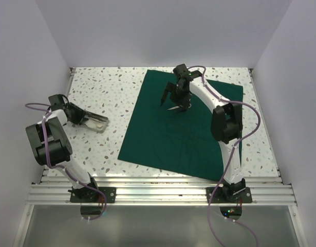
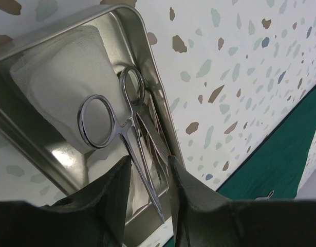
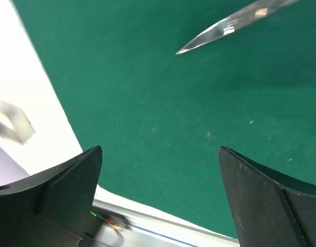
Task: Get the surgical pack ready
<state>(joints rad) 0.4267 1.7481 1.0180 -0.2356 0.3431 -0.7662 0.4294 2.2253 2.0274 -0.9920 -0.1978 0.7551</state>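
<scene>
- Step in hand, as I judge it: moving instruments from the tray (image 2: 151,72) to the drape (image 1: 163,139).
- Left end effector (image 2: 150,175): fingers apart, straddling the forceps (image 2: 132,139) in the tray, beside the gauze (image 2: 60,67).
- Right end effector (image 3: 160,149): wide apart over the drape; scissors (image 3: 219,31) lie at upper right.
- Next move: clamp the forceps squarely and clear the rim.
- Speckled tabletop (image 1: 106,87); white walls.

You're looking at a dark green drape (image 1: 183,128) lying on a white table (image 1: 106,92) speckled with grey, brown and blue-green chips. The tray (image 2: 149,56) is gleaming silver, its gauze (image 2: 60,77) showing white and the forceps (image 2: 131,126) shining steel. The right arm (image 1: 203,93) is showing white with black joints.
</scene>
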